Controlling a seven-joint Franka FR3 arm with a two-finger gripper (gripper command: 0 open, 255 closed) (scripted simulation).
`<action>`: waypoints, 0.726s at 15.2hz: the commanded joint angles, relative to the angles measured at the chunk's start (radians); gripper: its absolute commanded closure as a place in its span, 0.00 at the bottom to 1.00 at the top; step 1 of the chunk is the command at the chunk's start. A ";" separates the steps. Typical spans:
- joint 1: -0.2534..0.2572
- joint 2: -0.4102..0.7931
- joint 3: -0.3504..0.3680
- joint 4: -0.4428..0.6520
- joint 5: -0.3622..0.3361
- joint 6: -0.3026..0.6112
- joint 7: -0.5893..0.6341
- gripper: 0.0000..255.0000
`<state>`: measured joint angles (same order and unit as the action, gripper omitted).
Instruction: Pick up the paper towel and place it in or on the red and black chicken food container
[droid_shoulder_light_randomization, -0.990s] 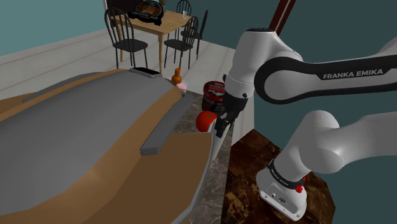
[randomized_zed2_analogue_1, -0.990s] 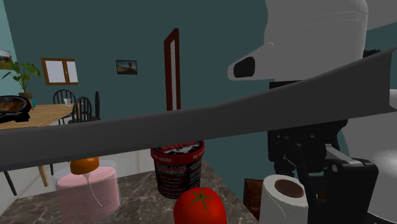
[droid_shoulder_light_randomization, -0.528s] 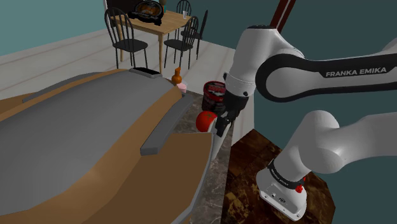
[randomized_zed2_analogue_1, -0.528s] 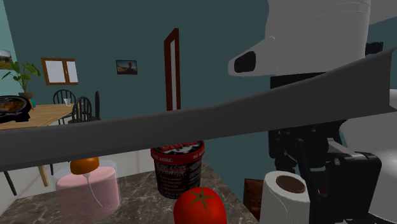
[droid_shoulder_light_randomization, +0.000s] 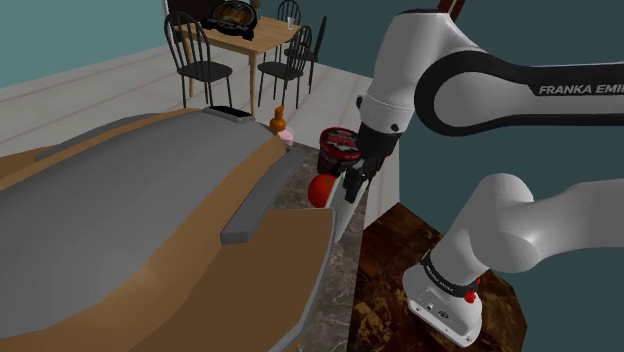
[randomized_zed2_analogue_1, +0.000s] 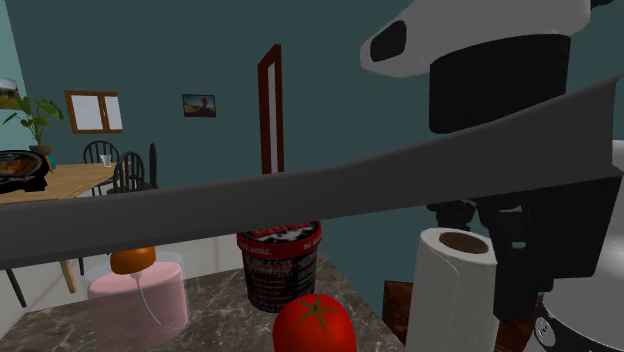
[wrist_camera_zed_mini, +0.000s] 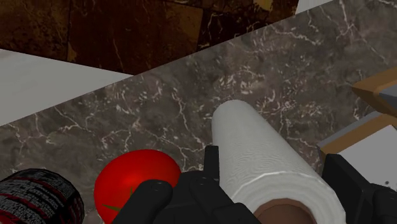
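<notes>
My gripper (wrist_camera_zed_mini: 277, 175) is shut on a white paper towel roll (wrist_camera_zed_mini: 257, 153), its black fingers (wrist_camera_zed_mini: 212, 167) clasping the roll's sides near the brown core end. In the second exterior view the paper towel roll (randomized_zed2_analogue_1: 455, 295) hangs upright beside the black gripper (randomized_zed2_analogue_1: 512, 285). The red and black container (randomized_zed2_analogue_1: 279, 262) stands on the marble counter behind a red tomato (randomized_zed2_analogue_1: 314, 325). Seen from the shoulder view, the gripper (droid_shoulder_light_randomization: 353, 186) hovers right of the tomato (droid_shoulder_light_randomization: 321, 188), just in front of the container (droid_shoulder_light_randomization: 338, 148). In the wrist view, the tomato (wrist_camera_zed_mini: 136, 181) and container (wrist_camera_zed_mini: 37, 195) lie beside the gripper.
A pink tub with an orange on top (randomized_zed2_analogue_1: 138, 296) stands on the dark marble counter (wrist_camera_zed_mini: 159, 108). A large grey and brown slab (droid_shoulder_light_randomization: 130, 220) covers the shoulder view's left. A grey band (randomized_zed2_analogue_1: 300, 200) crosses the second exterior view. A dining table with chairs (droid_shoulder_light_randomization: 245, 45) stands far back.
The gripper has risen with the paper towel roll clasped in it, and the arm's upper links moved up. The tomato and container have not moved.
</notes>
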<state>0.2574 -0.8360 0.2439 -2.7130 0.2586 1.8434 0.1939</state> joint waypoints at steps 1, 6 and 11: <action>-0.003 -0.005 -0.006 0.026 -0.006 -0.031 0.002 1.00; -0.007 -0.010 -0.018 0.089 -0.019 -0.099 0.007 1.00; -0.012 -0.008 -0.029 0.157 -0.030 -0.165 0.013 1.00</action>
<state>0.2463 -0.8435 0.2170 -2.5680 0.2307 1.6912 0.2063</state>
